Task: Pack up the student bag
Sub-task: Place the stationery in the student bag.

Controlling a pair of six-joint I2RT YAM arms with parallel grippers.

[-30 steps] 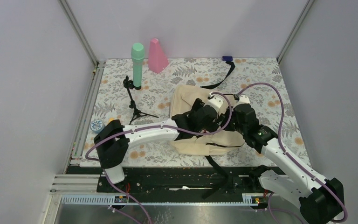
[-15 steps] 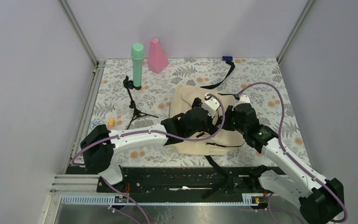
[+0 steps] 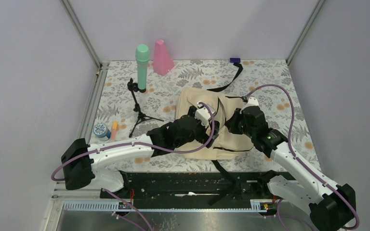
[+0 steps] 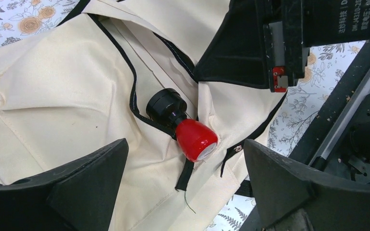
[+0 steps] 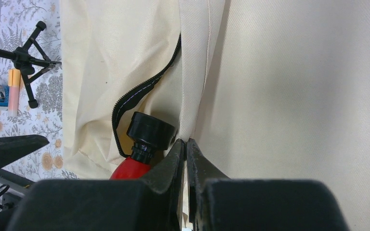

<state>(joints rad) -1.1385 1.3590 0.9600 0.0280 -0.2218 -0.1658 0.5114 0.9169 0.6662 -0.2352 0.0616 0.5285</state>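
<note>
The student bag is a cream backpack with black zip trim, lying flat mid-table. A red item with a black cap lies at its zip opening, cap end under the flap, and shows again in the right wrist view. My left gripper hovers just above the bag, open and empty, with the red item between and beyond its fingers. My right gripper is shut on a fold of the bag's fabric beside the opening.
Far left stand a mint-green cylinder and a pink cone, with a small black tripod before them. A blue-white tube and an orange stick lie near the left edge. A black strap trails toward the back.
My left arm has risen and shifted a little, keeping its open gripper over the bag's opening. The right arm and the bag stay put.
</note>
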